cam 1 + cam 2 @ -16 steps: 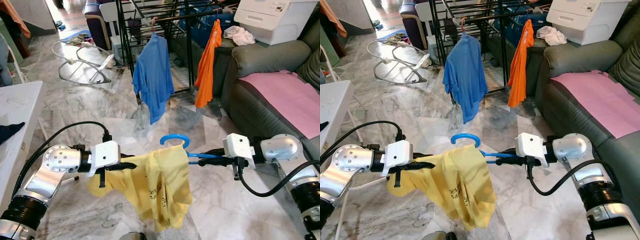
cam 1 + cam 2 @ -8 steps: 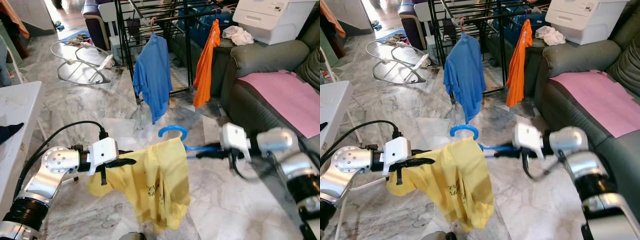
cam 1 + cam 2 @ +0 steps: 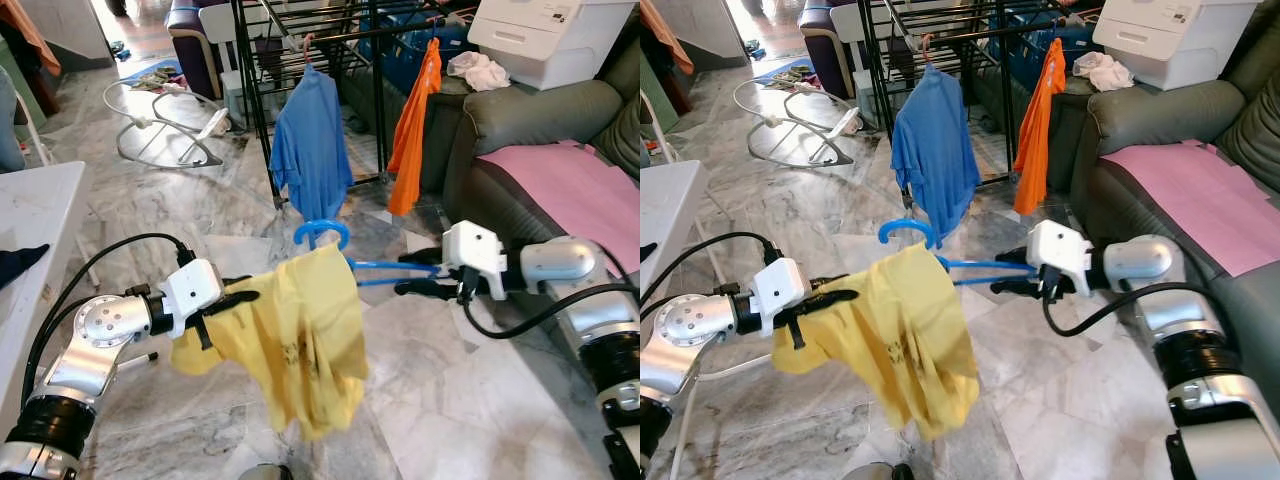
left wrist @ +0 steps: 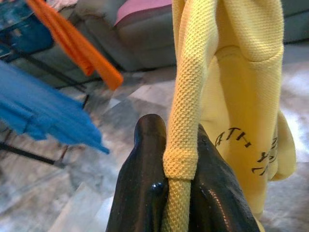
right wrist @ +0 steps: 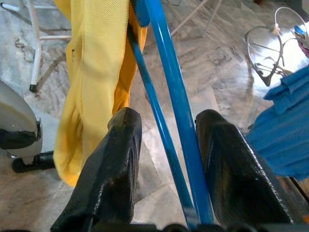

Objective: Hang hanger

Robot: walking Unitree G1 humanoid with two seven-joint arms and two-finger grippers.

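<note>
- The blue hanger [image 3: 345, 250] is held in the air between both arms, above the marble floor [image 3: 450, 380], and it carries a yellow shirt [image 3: 300, 340].
- The right gripper [image 3: 412, 273] has the hanger's blue bars between its partly spread fingers.
- The left gripper [image 3: 245, 297] is closed on the shirt's edge.
- Behind stands a drying rack [image 3: 300, 40] with a blue shirt [image 3: 312, 150] and an orange garment [image 3: 415, 130].

blue hanger [image 3: 385, 268] left half hidden inside yellow shirt [image 3: 290, 340]
</note>
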